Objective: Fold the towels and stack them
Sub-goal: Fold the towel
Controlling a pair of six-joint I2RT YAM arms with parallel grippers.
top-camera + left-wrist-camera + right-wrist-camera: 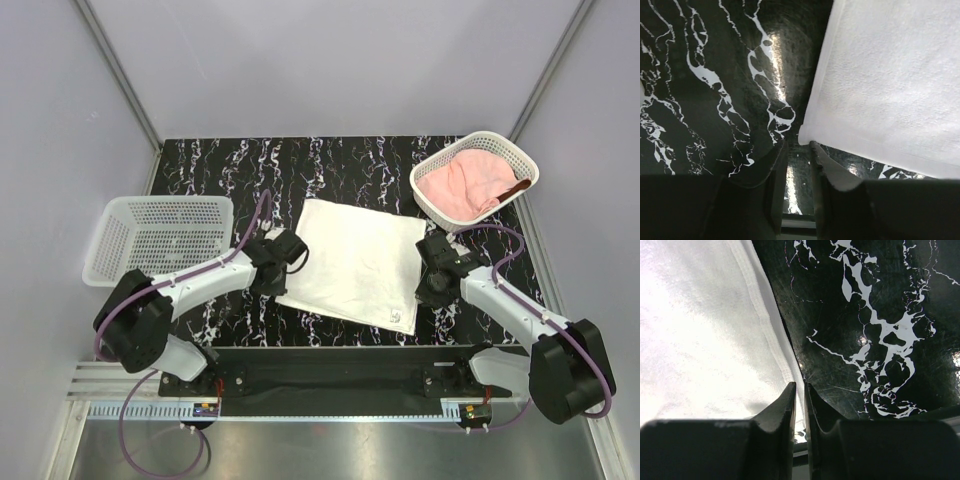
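Lifting now could go wrong. The flat white cloth towel [355, 260] is spread between the two tools. Its edge looks pinched in the right tool [800, 387], whose fingers are pressed together on it. The left tool [797, 147] is held a little apart, and the towel corner is just ahead of its tips, not caught. One side could be dragged and bunched up. The shiny black desk with white veins [330, 160] looks slippery. Plain grey walls [300, 60] are set around it.
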